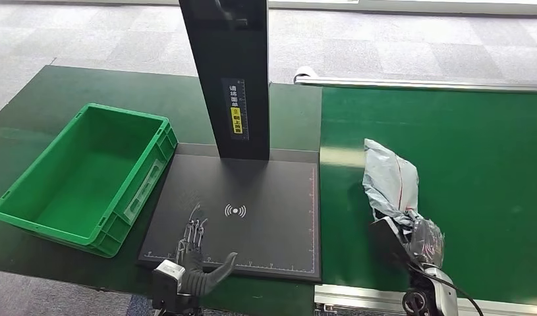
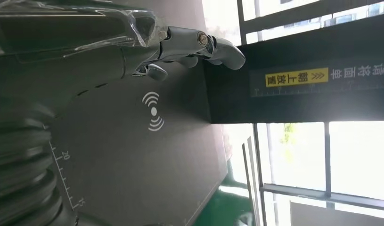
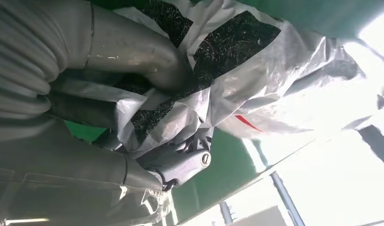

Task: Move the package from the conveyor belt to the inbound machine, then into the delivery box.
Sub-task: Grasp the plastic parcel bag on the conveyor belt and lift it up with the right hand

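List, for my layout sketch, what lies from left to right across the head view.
Green box → left hand over the black scanner plate → grey package, gripped by the right hand on the green belt.

The head view is brightly but unevenly lit and mostly sharp. Pale glare sheens the belt [image 1: 450, 145] just right of the post [image 1: 229, 72], and the metal rail [image 1: 417, 83] behind it shines white. Soft, short shadows lie beside the bin [image 1: 87, 174], left of the post. In the left wrist view, windows [image 2: 317, 160] beside the post [image 2: 298, 89] are blown out to white, leaving the pad [image 2: 133, 160] dim and grey; the near hand [image 2: 180, 44] is slightly soft. In the right wrist view, backlight washes out the far side of the package [image 3: 256, 70], losing its edges; the close right hand [image 3: 133, 61] is blurred.
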Action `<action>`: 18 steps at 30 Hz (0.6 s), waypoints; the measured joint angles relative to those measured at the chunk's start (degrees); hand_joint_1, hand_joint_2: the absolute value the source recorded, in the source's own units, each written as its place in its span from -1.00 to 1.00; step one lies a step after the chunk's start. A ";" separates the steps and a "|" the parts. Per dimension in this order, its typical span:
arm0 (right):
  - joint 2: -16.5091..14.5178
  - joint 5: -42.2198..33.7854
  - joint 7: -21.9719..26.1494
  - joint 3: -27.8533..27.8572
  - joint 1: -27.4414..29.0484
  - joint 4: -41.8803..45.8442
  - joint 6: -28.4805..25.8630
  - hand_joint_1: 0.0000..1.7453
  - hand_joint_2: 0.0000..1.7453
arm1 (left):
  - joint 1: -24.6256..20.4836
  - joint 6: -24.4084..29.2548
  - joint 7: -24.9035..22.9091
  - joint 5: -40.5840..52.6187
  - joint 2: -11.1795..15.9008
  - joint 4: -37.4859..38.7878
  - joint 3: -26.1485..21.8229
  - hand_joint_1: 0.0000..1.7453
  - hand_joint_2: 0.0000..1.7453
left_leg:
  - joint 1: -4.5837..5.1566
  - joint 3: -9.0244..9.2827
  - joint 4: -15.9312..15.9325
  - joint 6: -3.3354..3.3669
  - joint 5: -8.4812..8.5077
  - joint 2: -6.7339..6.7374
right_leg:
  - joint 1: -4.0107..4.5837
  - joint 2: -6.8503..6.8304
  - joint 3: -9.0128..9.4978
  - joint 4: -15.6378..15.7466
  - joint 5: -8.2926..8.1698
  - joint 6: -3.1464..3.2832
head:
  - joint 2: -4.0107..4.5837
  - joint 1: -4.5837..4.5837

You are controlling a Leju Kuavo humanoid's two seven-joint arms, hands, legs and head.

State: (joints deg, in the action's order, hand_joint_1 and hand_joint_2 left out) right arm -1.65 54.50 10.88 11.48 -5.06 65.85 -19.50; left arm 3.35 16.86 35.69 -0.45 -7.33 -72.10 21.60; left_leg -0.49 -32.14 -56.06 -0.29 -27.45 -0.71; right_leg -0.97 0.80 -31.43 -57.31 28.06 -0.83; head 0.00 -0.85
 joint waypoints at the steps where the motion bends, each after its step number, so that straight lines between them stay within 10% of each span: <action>1: -0.27 -1.68 0.53 -0.34 0.90 2.39 0.57 1.00 1.00 | 0.25 0.26 0.03 0.14 0.13 -0.44 -0.15 -1.00 1.00 | 0.00 -0.01 0.00 0.00 0.00 0.00 | 0.00 0.00 -0.02 0.00 0.00 0.00 | 0.00 0.00; 18: -1.07 -8.37 5.49 -7.43 8.25 23.45 6.38 1.00 1.00 | 1.33 1.80 0.79 2.80 1.03 -2.68 -2.52 -1.00 1.00 | -0.06 -0.05 0.01 -0.01 -0.01 0.02 | 0.06 0.02 -0.08 0.00 0.00 0.01 | 0.00 0.00</action>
State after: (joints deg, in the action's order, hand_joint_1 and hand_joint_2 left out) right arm -2.72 46.13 16.36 4.05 3.19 89.30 -13.12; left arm 4.68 18.66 36.49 2.36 -6.30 -74.78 19.09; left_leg -0.55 -32.20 -56.05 -0.30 -27.46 -0.70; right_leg -0.91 0.82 -31.51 -57.31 28.06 -0.82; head 0.00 -0.85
